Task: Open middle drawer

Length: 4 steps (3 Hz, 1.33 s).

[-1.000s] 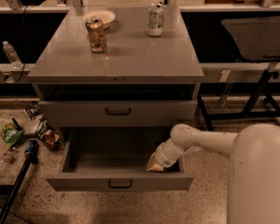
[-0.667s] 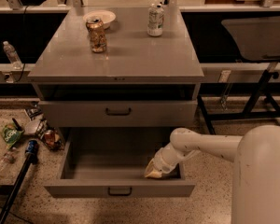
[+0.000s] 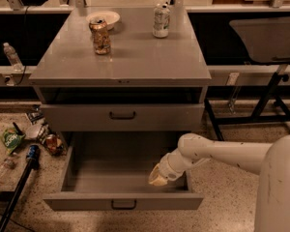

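middle drawer stands pulled far out of the cabinet. gripper sits inside it near the right front corner; its opening can't be told.

We see the robot's arm as a smooth, off-white tube in the lower right of the frame. It meets a broad, rounded pale shell at the right edge. A bulbous joint caps the arm's other end and carries a few small dark specks. Below it, stacked ring-like wrist segments narrow down to the gripper, cream-yellow in tone, at lower centre of the frame.
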Available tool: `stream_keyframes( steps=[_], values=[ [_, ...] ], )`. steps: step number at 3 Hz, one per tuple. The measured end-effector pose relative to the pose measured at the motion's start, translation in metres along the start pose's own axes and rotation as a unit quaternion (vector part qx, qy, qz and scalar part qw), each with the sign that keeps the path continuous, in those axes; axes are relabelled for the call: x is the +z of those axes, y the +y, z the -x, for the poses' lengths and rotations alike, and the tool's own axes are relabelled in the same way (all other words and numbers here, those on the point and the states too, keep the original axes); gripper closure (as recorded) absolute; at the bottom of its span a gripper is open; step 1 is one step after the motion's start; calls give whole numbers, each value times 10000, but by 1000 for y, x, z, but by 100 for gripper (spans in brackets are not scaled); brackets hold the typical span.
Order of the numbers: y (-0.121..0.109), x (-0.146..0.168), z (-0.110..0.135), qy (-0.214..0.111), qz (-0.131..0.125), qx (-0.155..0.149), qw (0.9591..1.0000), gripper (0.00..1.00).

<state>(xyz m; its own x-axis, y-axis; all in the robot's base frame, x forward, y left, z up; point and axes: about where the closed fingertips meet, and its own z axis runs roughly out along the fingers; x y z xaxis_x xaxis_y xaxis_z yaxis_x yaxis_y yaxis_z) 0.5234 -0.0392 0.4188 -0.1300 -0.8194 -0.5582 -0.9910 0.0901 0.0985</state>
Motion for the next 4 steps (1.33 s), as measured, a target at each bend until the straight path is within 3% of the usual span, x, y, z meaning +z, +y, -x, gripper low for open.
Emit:
stream_keyframes(
  steps=[1,2,3,4],
  values=[
    [-22,-31,15,-20,-711,-343,9969,100],
    [-25,-69,28,-239,-1114,-534,9921,100],
    [-13,-111,40,-983,-1290,-499,9855,100],
    [5,-152,52,-1758,-1636,-515,9694,100]
  ],
)
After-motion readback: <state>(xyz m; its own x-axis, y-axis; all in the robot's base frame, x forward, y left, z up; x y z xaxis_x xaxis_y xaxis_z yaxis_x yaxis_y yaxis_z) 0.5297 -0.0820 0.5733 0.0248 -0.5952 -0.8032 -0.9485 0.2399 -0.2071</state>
